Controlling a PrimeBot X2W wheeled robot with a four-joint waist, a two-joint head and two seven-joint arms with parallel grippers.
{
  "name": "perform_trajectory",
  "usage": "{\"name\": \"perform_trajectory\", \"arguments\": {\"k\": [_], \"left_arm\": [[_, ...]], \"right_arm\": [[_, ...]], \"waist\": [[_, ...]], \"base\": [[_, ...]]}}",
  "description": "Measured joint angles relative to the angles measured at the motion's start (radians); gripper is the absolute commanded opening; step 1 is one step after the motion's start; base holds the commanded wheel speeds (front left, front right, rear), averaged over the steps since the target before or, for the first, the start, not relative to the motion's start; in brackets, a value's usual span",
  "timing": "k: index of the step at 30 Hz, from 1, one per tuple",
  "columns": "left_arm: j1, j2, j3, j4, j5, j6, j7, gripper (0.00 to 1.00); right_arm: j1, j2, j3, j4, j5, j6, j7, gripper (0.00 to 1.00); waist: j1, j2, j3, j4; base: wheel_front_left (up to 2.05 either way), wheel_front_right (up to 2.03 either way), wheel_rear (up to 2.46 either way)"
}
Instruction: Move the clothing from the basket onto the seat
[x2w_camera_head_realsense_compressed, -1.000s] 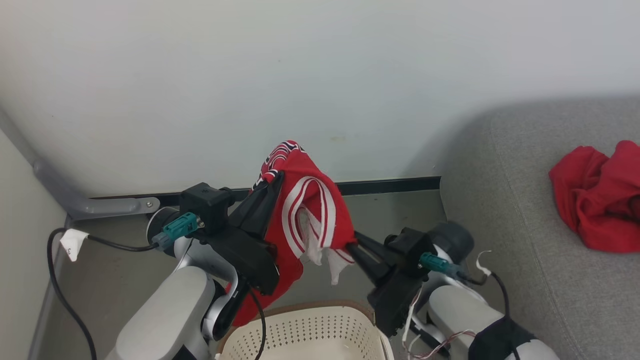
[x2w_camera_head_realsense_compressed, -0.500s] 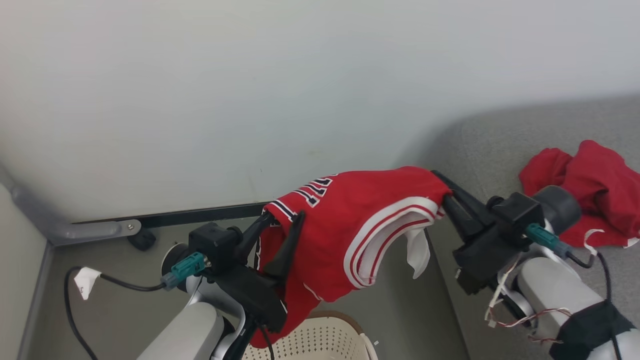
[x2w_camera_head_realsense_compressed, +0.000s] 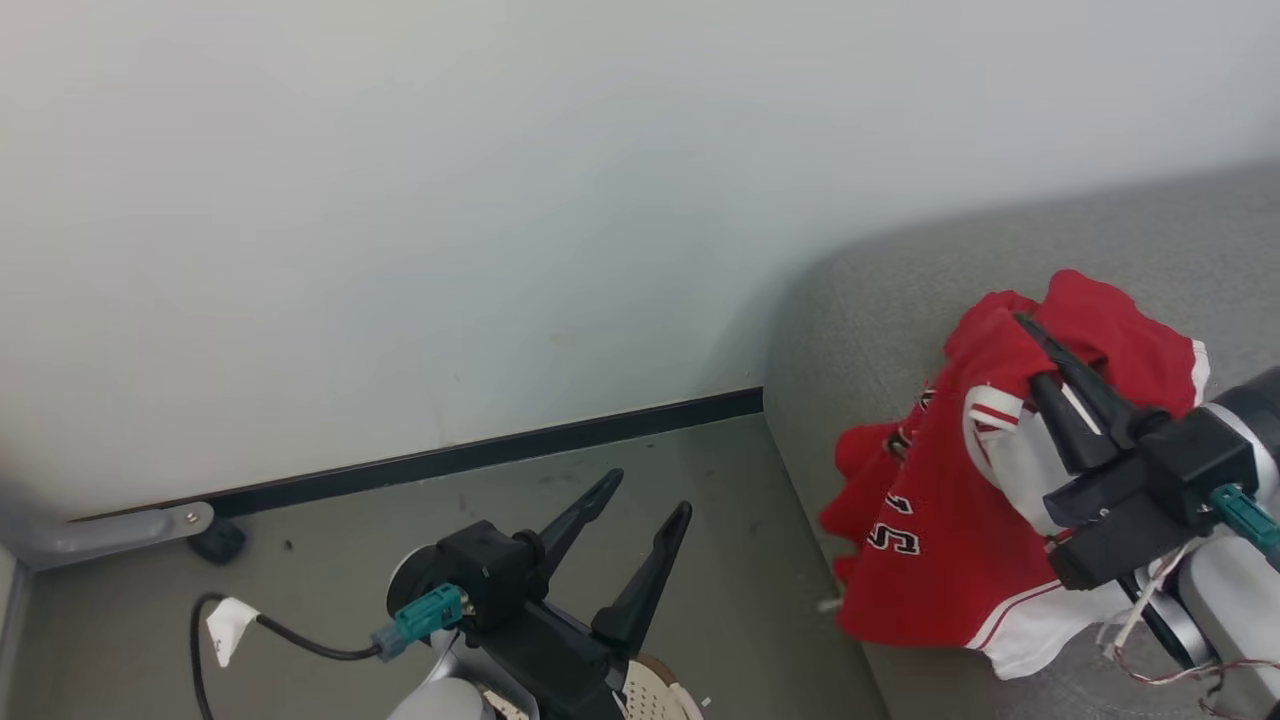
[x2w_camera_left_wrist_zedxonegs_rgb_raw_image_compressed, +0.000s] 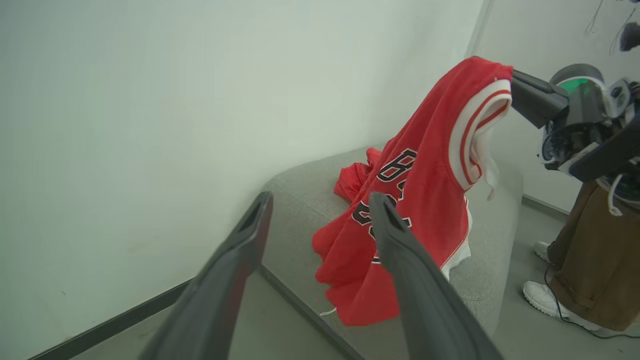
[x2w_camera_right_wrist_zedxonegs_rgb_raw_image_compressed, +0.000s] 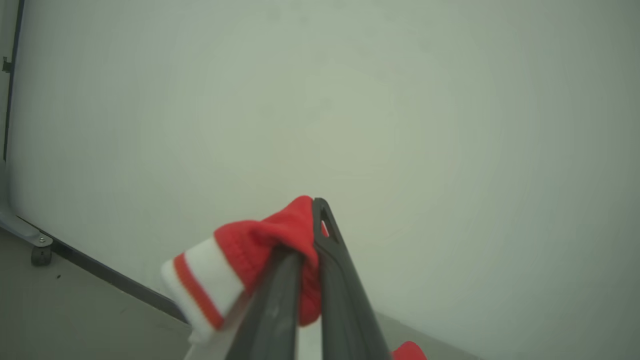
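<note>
Bare floor (x2w_camera_head_realsense_compressed: 400, 520) lies nearest, with the basket (x2w_camera_head_realsense_compressed: 655, 695) rim at the bottom edge, left of the seat (x2w_camera_head_realsense_compressed: 850, 300). Over that floor, short of the seat's rounded corner, the left end effector (x2w_camera_head_realsense_compressed: 648, 492) stands spread wide and empty. The right end effector (x2w_camera_head_realsense_compressed: 1028, 348), nearer the seat, is pinched on the jersey (x2w_camera_head_realsense_compressed: 920, 560) at its striped trim. The cloth hangs long axis downward, its lower folds seemingly touching the seat's front edge. Lowering and letting go looks next. Behind it on the seat lies the other red garment (x2w_camera_head_realsense_compressed: 1130, 320), then a pale wall (x2w_camera_head_realsense_compressed: 500, 200).

Bottom edge crops most of the basket (x2w_camera_head_realsense_compressed: 655, 700).
</note>
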Motion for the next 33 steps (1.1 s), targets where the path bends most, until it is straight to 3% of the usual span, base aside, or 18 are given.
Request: {"name": "perform_trajectory", "arguments": {"k": [7,13,24,33], "left_arm": [[0.023,0.005,-0.030,-0.061,0.012,-0.004,-0.003,1.00],[0.024,0.012,-0.042,-0.107,0.019,-0.008,-0.003,1.00],[0.024,0.024,-0.065,-0.169,0.044,-0.008,0.001,1.00],[0.018,0.031,-0.071,-0.200,0.071,-0.007,0.015,1.00]], "right_arm": [[0.070,-0.075,-0.070,-0.104,-0.013,-0.046,0.000,0.00],[0.095,-0.106,-0.115,-0.176,-0.026,-0.055,0.000,0.00],[0.116,-0.126,-0.177,-0.264,-0.034,-0.072,0.000,0.00],[0.111,-0.111,-0.192,-0.257,-0.010,-0.071,0.000,0.00]], "waist": [[0.0000,0.0000,0.003,-0.062],[0.0000,0.0000,0.013,-0.118],[0.0001,0.0000,0.051,-0.223],[0.0003,0.0000,0.102,-0.288]], "base": [[0.00,0.00,0.00],[0.00,0.00,0.00],[0.00,0.00,0.00],[0.00,0.00,0.00]]}}
